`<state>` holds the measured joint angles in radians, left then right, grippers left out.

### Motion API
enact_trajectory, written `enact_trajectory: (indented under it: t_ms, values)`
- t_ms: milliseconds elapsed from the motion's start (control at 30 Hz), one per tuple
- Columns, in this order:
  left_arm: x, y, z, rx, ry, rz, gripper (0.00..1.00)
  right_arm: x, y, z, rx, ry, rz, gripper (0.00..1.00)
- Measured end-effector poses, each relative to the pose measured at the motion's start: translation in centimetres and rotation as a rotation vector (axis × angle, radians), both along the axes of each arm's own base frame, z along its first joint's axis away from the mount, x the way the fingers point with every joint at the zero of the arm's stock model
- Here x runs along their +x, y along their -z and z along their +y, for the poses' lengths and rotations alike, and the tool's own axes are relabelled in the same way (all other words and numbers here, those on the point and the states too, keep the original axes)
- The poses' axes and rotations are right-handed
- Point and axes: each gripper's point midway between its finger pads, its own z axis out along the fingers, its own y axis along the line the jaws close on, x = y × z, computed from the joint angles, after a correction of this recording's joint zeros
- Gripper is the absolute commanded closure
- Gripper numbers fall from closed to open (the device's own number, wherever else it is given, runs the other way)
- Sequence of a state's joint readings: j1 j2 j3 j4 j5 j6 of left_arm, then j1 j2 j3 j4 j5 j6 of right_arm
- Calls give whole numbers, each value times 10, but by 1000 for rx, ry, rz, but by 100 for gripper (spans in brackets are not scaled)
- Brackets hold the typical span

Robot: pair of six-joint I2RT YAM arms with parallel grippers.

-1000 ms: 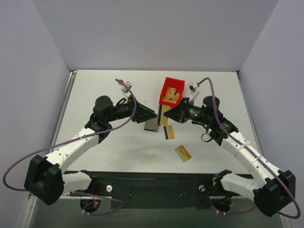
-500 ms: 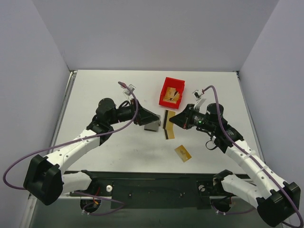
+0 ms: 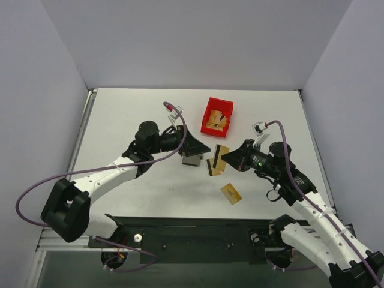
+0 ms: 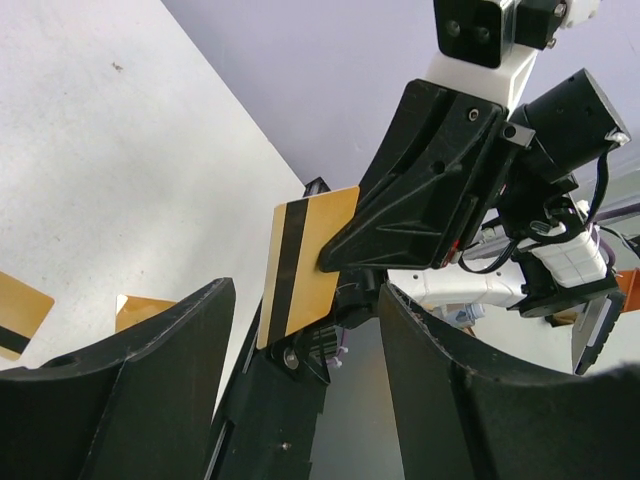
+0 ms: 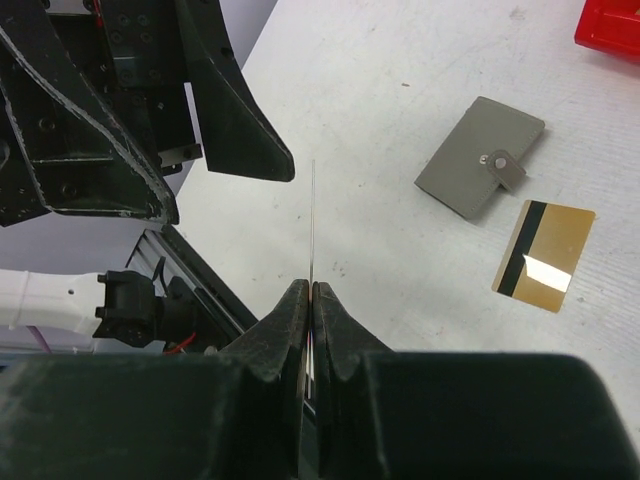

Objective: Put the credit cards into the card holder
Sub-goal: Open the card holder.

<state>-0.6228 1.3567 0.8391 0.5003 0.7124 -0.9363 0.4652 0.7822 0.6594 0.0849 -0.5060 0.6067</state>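
count: three credit cards, one card holder, one red bin, two grippers. first card (image 3: 220, 156) is off the table (image 3: 120, 120), pinched by the right gripper (image 3: 228, 159), whose jaws are closed tight on its edge. second card (image 3: 211, 167) lies flat just beside it, black stripe showing along one long edge. third card (image 3: 231, 192) lies flat nearer the arm bases, apart from the others, plain gold side up. card holder (image 3: 192, 161) lies flat on the table left of the second card, partly under the left gripper (image 3: 199, 146), which stands wide open with nothing between its fingers. red bin (image 3: 217, 115) sits further back; tan pieces lie inside, cannot tell what they are. view differences: only the top camera shows the third card and the whole bin. the right wrist view shows the first card edge-on as a thin line rising from the closed fingertips, and it alone shows the holder is shut, its lighter tab (image 5: 500, 170) fastened over the grey cover. the left wrist view shows the first card's face, gold with a black stripe, framed between its own spread fingers with the right gripper behind it.
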Motion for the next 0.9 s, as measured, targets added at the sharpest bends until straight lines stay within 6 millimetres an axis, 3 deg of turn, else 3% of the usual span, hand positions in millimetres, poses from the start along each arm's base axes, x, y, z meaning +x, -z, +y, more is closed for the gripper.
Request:
enact_trajectory:
  t_ms: [267,400,633,833,900]
  values:
    - [6,-1,-5,-1,5,-2,34,4,9,-7,-26,51,8,100]
    - [14,10,1,45,-26,7,34,14,21,-11,-54,99,43,100]
    - [51,39,40,205,-259,22,34,34,68,-13,-189,156,234,100]
    - [80,81,79,391,-454,67,35,66,74,2,-240,165,326,100]
    - [85,94,90,467,-502,71,36,88,74,14,-252,166,366,100]
